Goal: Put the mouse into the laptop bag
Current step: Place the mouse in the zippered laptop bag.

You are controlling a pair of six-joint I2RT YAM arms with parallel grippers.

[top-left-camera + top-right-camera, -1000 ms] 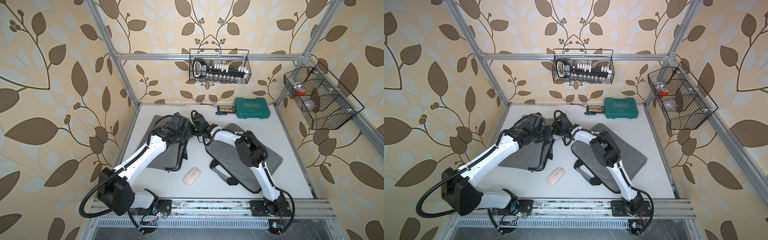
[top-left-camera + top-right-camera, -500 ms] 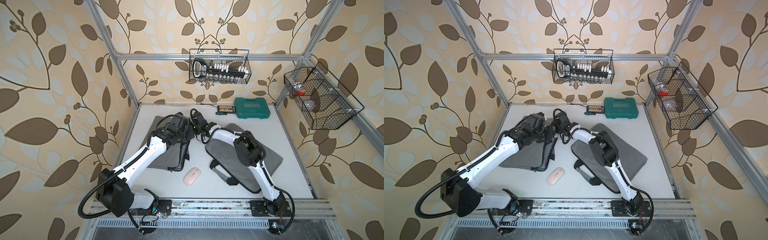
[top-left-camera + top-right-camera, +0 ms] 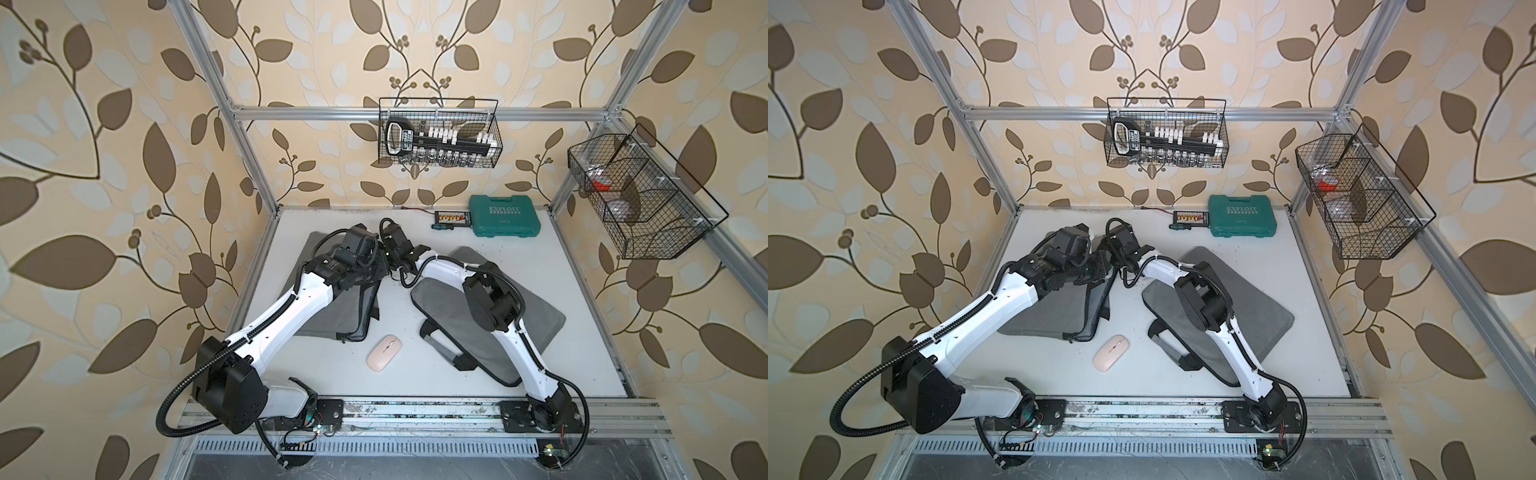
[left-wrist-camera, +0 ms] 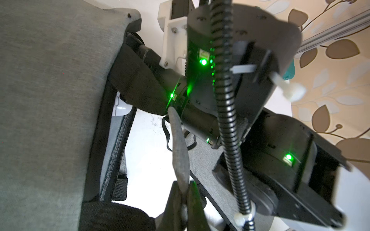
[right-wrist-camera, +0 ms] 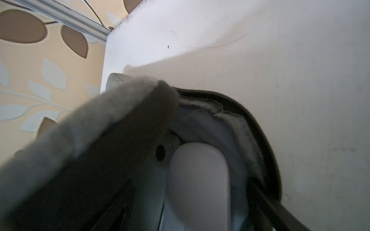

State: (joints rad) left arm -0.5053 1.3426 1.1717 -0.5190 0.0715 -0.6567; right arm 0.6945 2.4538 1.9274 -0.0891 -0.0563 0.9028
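Hardly anything displaced since a second ago: both wrists crowded at the same back corner of the laptop bag [image 3: 332, 318], left wrist nudged a touch nearer the right arm, pink mouse [image 3: 383, 352] unmoved on the counter [image 3: 582, 365].

Inside the bag's mouth, from the right wrist view: a pale, rounded mouse [image 5: 198, 180] lying on the light lining just within the zip edge, under the lifted grey flap. Judged to be the task's mouse, already in. The pink one lying apart, out front between the laptop bag and a second grey bag [image 3: 540, 316].

Left fingers [image 4: 195, 206] pressed together on a thin grey strip of the flap, holding the mouth up. Right fingers [image 4: 147, 54] reaching under that flap, tips on either side of the pale mouse. Spread wide, so not gripping the mouse.

Step in hand, by judgement: letting go and backing out. Best done by spreading fully before any pull, then drawing straight back along the line of entry, low and slow, to avoid hooking the lining or dragging the mouse out. Keep the flap raised until well clear, then lower it. Mind the two wrists, nearly touching in both top views.
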